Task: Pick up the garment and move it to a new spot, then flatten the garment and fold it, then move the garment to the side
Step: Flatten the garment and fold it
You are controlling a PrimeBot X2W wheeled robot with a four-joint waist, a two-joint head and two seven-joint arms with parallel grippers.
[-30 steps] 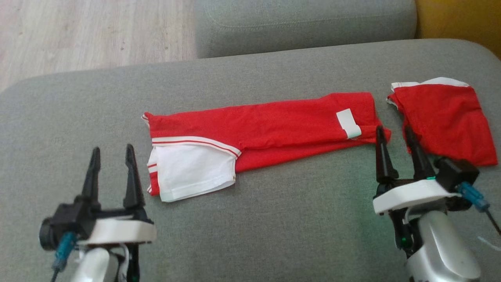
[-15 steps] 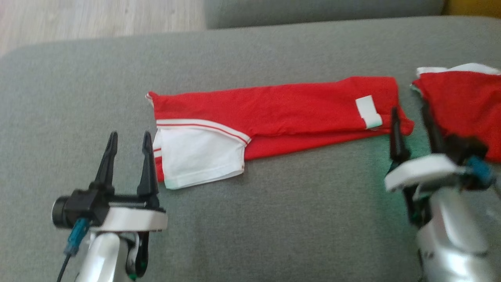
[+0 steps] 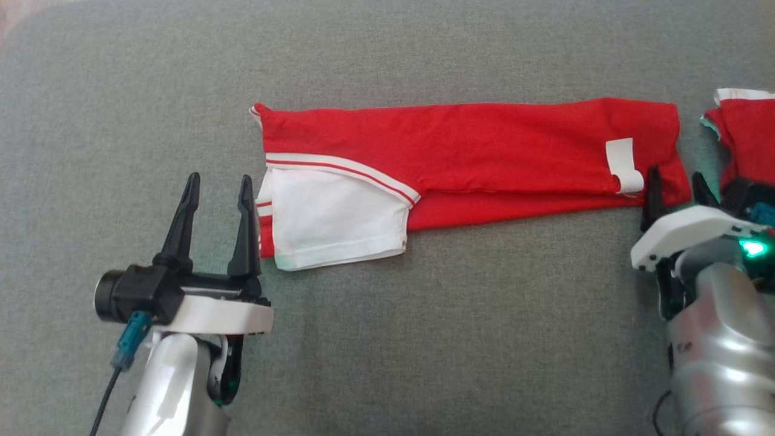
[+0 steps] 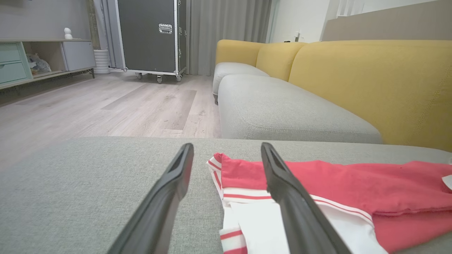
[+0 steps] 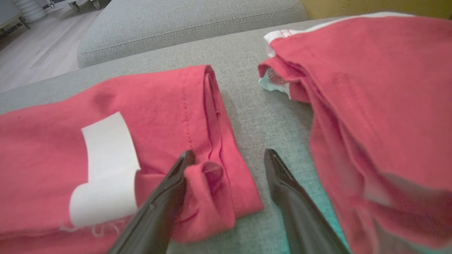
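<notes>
Left tool (image 3: 219,177) over grey cushion (image 3: 424,339).

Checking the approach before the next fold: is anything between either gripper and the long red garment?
Nothing visible. The left gripper stands open at the white-sleeve end of the long red garment; the right gripper, open, straddles its hem corner. A second red garment lies apart to the right, across bare sofa cushion.

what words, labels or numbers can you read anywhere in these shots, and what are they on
No readable text anywhere.
White patch on the red garment: blank, no print showing.
Black wheeled case in the left wrist view: no lettering to be seen.
</notes>
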